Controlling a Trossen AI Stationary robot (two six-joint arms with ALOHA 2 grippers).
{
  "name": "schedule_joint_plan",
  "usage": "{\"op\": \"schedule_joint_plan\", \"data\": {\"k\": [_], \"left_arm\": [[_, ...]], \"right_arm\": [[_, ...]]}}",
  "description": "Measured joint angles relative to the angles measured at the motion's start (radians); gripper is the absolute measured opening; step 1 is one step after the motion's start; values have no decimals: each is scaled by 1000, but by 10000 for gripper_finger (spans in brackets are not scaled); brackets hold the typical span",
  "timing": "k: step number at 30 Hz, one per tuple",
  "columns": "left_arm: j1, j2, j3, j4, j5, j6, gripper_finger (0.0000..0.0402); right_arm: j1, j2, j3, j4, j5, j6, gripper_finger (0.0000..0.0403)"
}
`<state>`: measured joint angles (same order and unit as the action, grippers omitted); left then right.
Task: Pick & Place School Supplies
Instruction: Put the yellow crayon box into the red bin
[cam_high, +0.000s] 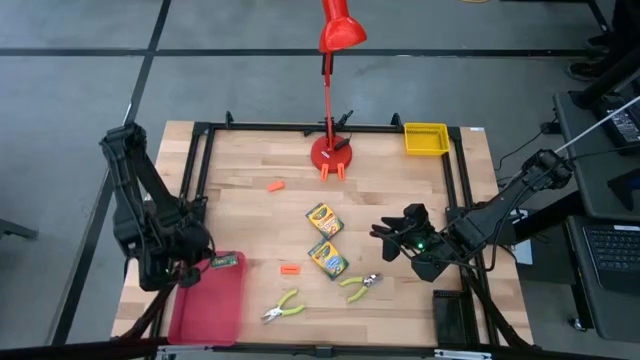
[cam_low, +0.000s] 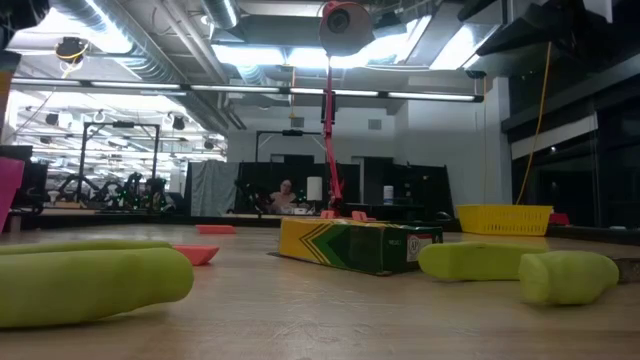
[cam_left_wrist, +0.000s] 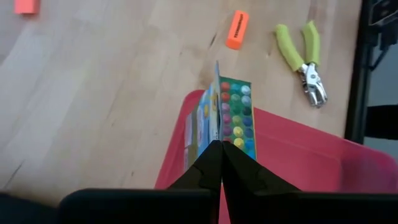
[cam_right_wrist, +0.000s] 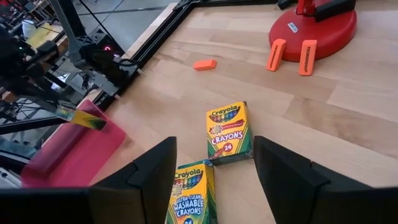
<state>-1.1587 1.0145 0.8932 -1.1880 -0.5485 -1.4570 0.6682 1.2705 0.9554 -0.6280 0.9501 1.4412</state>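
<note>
My left gripper is shut on a flat crayon box with coloured dots, over the far end of the red tray. This box also shows in the right wrist view. Two yellow-and-green crayon boxes lie flat at mid-table. My right gripper is open just right of them; its fingers point toward them from the right without touching. Two pliers with yellow-green handles lie near the front edge. Orange pieces lie on the table, one toward the back left and one near the front. My left gripper pinches the dotted box by its near end between its two fingers, from the table's left. The box stands on edge and sticks out ahead of the fingers over the red tray's far end. I cannot tell whether it touches the tray.
The red desk lamp stands at the back middle, with two orange pieces leaning on its base. A yellow basket sits at the back right. A black frame runs round the table. Bare wood lies left of the boxes.
</note>
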Motion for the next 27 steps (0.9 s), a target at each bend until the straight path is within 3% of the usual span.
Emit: {"op": "schedule_joint_plan", "data": {"k": [9, 15, 21, 27], "left_arm": [[0, 37, -21, -24, -20, -12, 3], [1, 29, -120, 80, -22, -52, 3], [2, 29, -143, 111, -62, -52, 5], [2, 25, -143, 109, -27, -51, 45]], "right_arm": [[1, 0, 0, 8, -1, -27, 217], [3, 0, 0, 16, -6, -36, 217], [17, 0, 0, 36, -16, -34, 217], [23, 0, 0, 53, -26, -32, 217]]}}
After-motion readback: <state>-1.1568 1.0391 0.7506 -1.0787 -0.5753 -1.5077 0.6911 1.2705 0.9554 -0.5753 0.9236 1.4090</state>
